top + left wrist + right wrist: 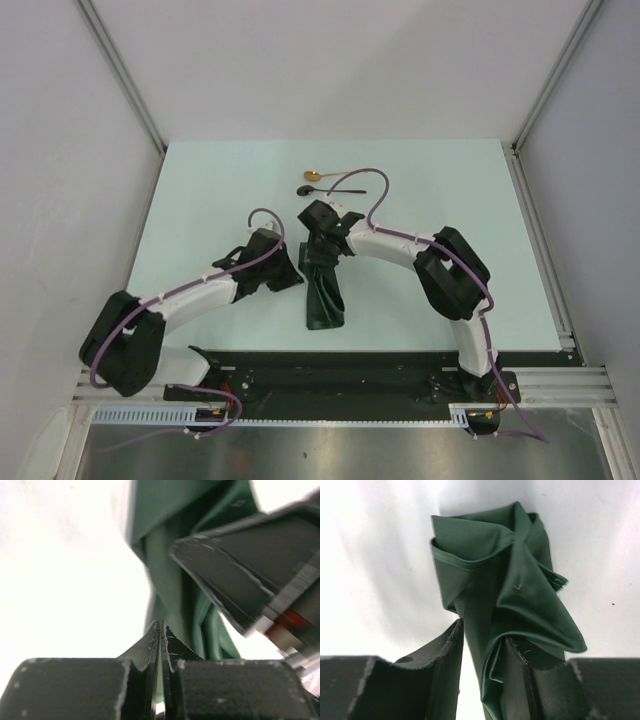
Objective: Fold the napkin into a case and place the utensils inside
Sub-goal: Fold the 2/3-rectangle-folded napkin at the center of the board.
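- Left gripper [160, 626] closed, its tips at the napkin's [325, 300] edge.
- Right gripper [483, 631] parted, jaws around the napkin's far end.
- Napkin bunched narrow, mid-table [200, 200].
- Gold spoon [313, 176] and black spoon [305, 190] lie beyond it.

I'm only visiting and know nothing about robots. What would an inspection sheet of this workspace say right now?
Surface: pale table, no spills seen.
Job's things: dark green napkin bunched into a long narrow fold, centre; gold spoon and black spoon lie side by side beyond it, outside the cloth.
Clutter: nothing seen.
End effectors: left end effector shut, at the napkin's edge; right end effector open, cloth between its jaws.
Cables: purple cables run along both arms, looping above the wrists.
Surroundings: white walls, metal frame posts.
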